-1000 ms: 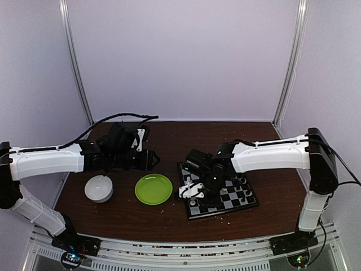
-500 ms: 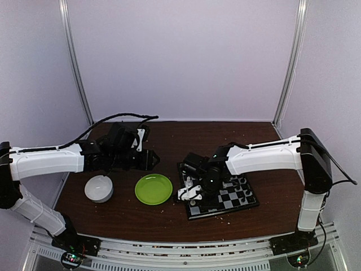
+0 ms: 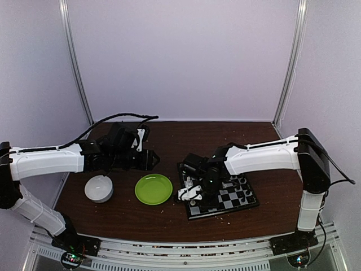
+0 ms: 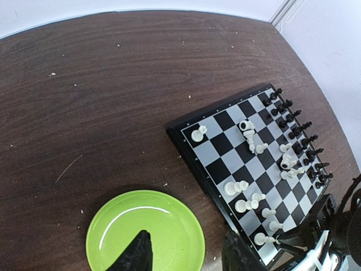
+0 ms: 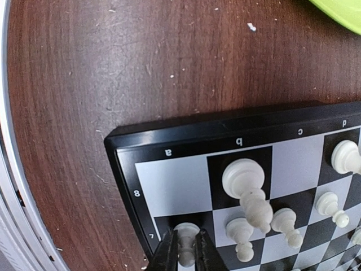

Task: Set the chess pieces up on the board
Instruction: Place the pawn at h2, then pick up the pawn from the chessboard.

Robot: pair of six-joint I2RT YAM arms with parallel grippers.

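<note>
At the near right of the dark wood bench [image 3: 169,141] lies the board [image 4: 217,144]. Right gripper [image 5: 186,248]: fingers narrow, clamped on a white pawn [image 5: 186,230] close to the board's near left corner. Release only once the base sits flat and centred on its square, then lift straight up, clear of the neighbouring chess pieces [image 5: 243,178]. Left gripper [image 4: 187,251]: fingers half spread, empty, above the green plate [image 4: 113,226]. Pale walls [image 3: 180,56] enclose the bench; crumbs [image 5: 252,26] dot its surface.

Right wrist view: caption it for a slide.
Right gripper pinching a white pawn by the board corner.
</note>
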